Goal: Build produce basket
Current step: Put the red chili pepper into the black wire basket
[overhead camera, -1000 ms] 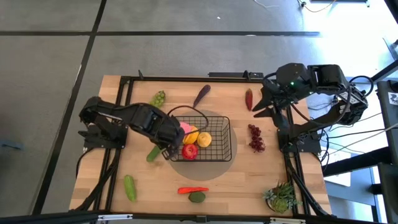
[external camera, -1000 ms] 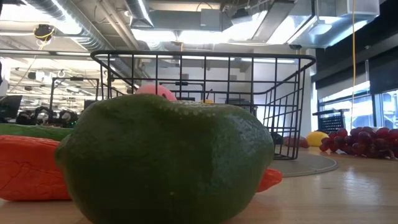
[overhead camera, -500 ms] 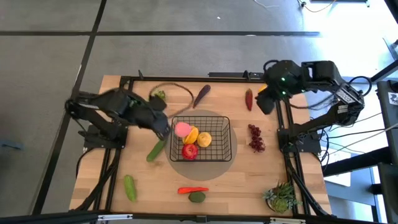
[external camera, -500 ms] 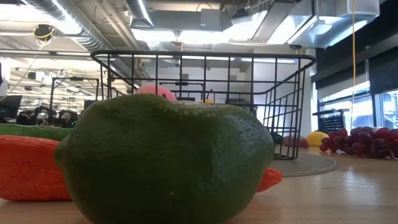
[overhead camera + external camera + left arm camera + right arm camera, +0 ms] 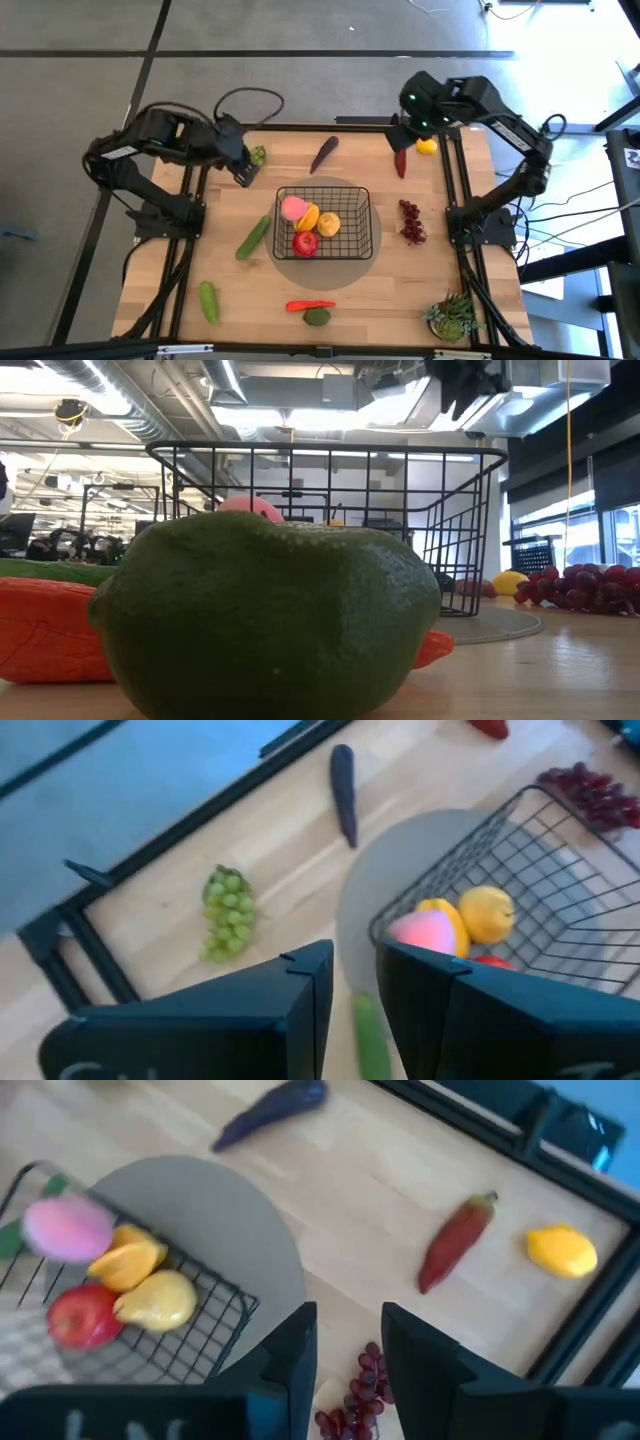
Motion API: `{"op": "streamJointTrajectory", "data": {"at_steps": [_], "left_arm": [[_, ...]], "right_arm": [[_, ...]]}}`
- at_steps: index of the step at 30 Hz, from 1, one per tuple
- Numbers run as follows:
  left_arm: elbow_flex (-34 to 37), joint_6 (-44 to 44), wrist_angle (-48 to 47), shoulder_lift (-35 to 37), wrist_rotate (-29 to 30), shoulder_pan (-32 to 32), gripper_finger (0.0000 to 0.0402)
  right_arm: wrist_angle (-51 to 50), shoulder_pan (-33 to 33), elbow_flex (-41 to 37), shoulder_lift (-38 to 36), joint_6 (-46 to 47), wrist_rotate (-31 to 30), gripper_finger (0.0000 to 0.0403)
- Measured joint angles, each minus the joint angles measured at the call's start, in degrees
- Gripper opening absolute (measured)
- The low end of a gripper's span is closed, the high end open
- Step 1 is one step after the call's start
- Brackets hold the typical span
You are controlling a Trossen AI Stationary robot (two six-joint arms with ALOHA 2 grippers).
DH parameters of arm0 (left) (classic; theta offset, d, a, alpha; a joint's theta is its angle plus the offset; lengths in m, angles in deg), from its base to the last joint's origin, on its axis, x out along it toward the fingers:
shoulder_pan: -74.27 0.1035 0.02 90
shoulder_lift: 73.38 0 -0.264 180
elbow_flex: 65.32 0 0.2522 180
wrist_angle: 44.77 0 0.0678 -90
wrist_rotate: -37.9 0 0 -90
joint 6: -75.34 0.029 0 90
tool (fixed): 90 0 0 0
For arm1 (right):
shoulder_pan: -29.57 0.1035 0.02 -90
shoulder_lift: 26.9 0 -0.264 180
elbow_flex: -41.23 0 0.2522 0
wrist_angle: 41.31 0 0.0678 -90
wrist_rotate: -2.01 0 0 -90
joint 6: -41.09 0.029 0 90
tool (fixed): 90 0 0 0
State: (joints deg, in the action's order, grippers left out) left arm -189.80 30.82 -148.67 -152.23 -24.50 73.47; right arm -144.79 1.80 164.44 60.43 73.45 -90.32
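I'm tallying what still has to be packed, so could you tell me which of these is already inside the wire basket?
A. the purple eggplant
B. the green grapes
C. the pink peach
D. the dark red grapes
C: the pink peach lies inside the basket, while the eggplant, the dark red grapes and the green grapes all lie on the table outside it.

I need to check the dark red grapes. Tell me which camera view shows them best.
The high view: the dark red grapes lie whole on the table, right of the basket. The low view shows them side-on at its edge. The right wrist view cuts them behind the fingers; the left wrist view catches a corner.
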Motion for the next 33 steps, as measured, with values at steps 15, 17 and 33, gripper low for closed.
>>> {"op": "streamJointTrajectory", "data": {"at_steps": [15,17,33], "left_arm": [[0.1,21.6,0.1,-0.6,-0.9,11.8,0.0069],[0.1,23.4,0.1,-0.6,-0.9,12.9,0.0069],[0.1,26.7,0.2,-0.6,-1.2,21.6,0.0069]], "right_arm": [[-0.2,-11.9,-1.9,15.6,4.6,8.6,0.0108],[-0.3,-12.6,-3.3,16.3,1.4,8.3,0.0108],[0.7,-15.7,-12.2,20.1,-7.1,8.0,0.0106]]}}
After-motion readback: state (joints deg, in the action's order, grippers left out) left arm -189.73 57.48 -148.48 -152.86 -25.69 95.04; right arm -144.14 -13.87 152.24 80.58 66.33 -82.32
